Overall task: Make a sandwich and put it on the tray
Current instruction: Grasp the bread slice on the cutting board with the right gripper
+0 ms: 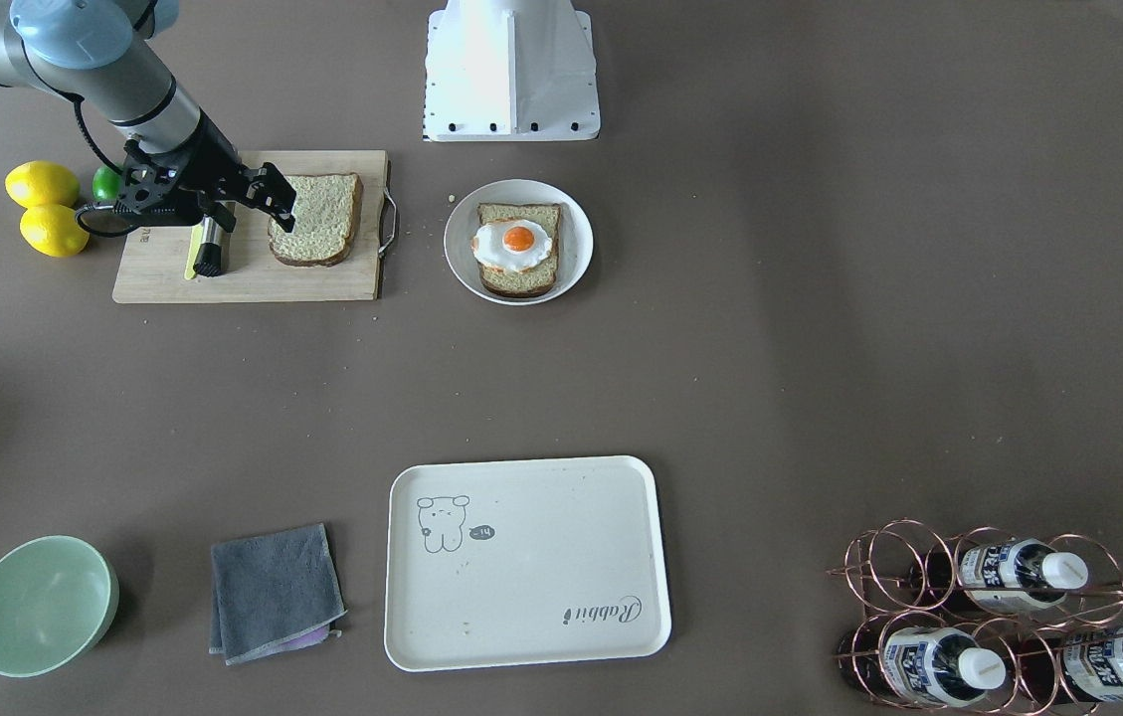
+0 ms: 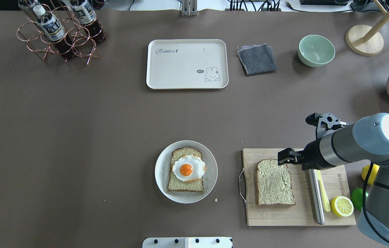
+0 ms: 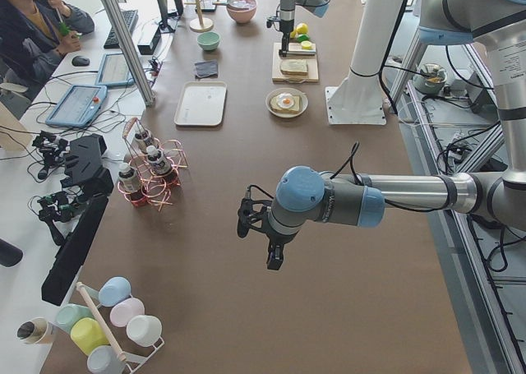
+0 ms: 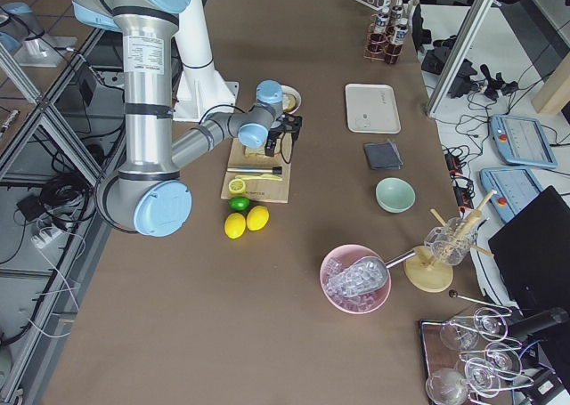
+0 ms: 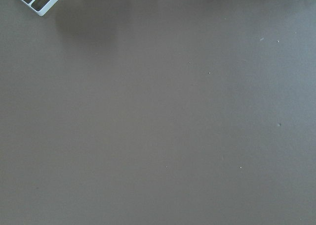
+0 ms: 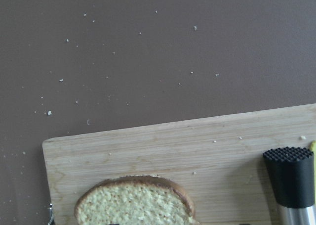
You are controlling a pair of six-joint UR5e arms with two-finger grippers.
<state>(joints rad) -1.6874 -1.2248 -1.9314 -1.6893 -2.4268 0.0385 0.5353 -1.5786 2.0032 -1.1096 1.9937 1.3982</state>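
1. Front: right end effector hovers at the edge of the loose bread slice on the cutting board. Nothing is gripped; the jaws are wide open.
2. Overhead: the plate, beyond that slice from the end effector, holds the second slice with the egg on top. The tray, well apart, holds nothing. Judgement: base built; capping and moving to the tray remain.
3. Left side: left end effector sits far from all of it; I cannot tell its state.

Bright, even, diffuse light; soft short shadows beside the green bowl and tray; sharp focus throughout.
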